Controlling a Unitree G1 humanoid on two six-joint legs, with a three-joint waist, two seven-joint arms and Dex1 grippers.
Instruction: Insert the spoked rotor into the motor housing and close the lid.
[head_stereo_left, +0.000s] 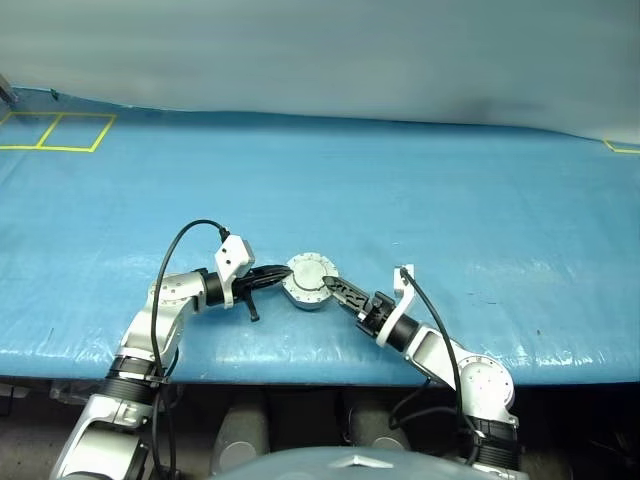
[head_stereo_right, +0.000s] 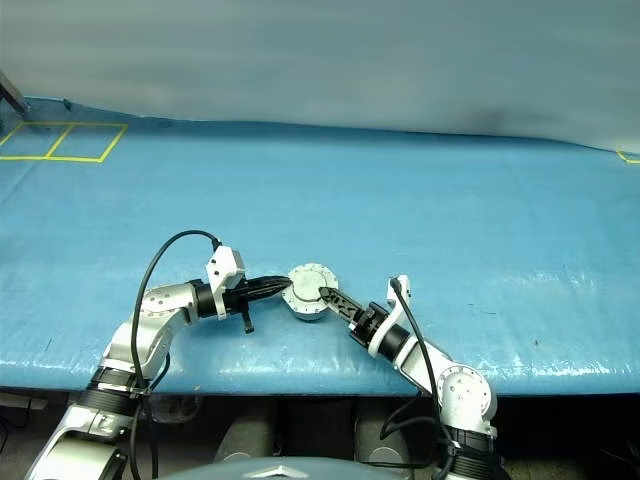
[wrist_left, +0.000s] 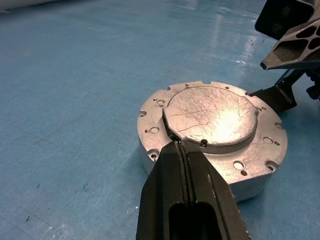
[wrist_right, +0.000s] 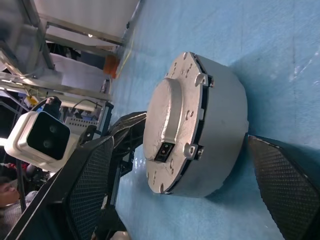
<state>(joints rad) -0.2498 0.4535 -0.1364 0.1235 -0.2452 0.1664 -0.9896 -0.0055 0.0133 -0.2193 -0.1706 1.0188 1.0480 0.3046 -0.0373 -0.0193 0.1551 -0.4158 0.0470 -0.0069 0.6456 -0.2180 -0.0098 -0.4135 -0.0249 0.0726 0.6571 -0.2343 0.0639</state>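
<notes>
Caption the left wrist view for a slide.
Shut left pincer rests at the edge of the lid seated on the motor housing, atop the blue table.

Short round silver metal motor housing (head_stereo_left: 309, 283) sits upright on the blue tarp-covered table (head_stereo_left: 400, 190), near its front edge. Round silver-grey metal lid (wrist_left: 212, 120), with raised centre and holed, notched rim, seated flat on the housing.

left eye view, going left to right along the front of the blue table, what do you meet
left gripper, shut, tips at the lid's edge → lid sitting on the motor housing → right gripper, open, at the housing's right side
</notes>
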